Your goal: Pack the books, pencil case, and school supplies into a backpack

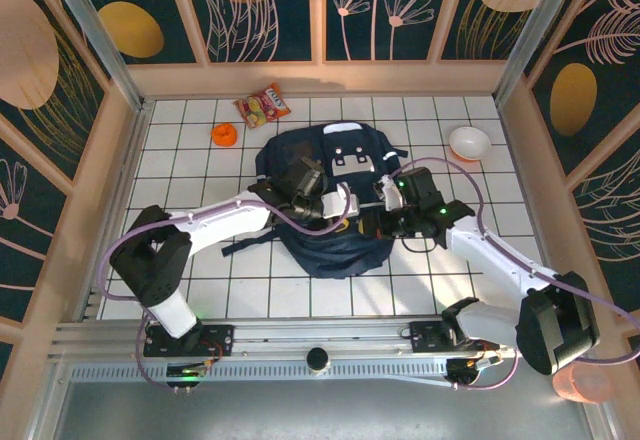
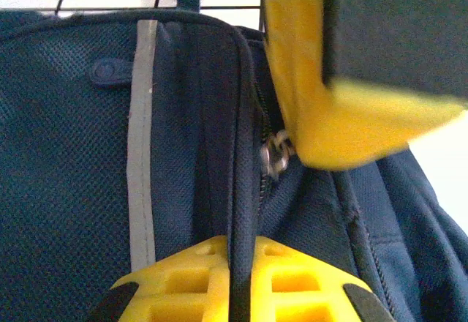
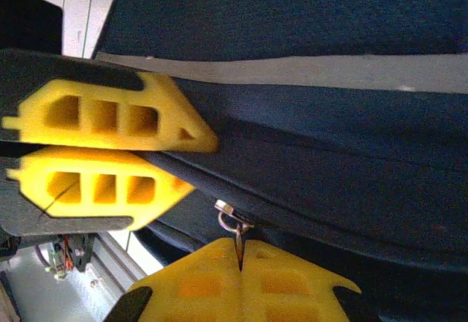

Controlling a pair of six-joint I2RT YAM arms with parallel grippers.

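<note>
The navy backpack (image 1: pixel 335 245) lies flat in the middle of the tiled floor, front patches facing up. My left gripper (image 1: pixel 340 205) is shut on a dark piped seam of the backpack (image 2: pixel 88 190) beside the zipper; its yellow fingers (image 3: pixel 110 121) pinch that fold. My right gripper (image 1: pixel 384 200) meets it from the right and is shut on the metal zipper pull (image 3: pixel 234 219). In the left wrist view the pull (image 2: pixel 274 155) sits just under a right finger (image 2: pixel 329 117). The books, pencil case and school supplies are out of view.
A red-orange snack packet (image 1: pixel 263 107) and a small round orange object (image 1: pixel 224 134) lie behind the backpack on the left. A white bowl (image 1: pixel 469 142) stands at the back right. Wooden walls enclose the floor on three sides.
</note>
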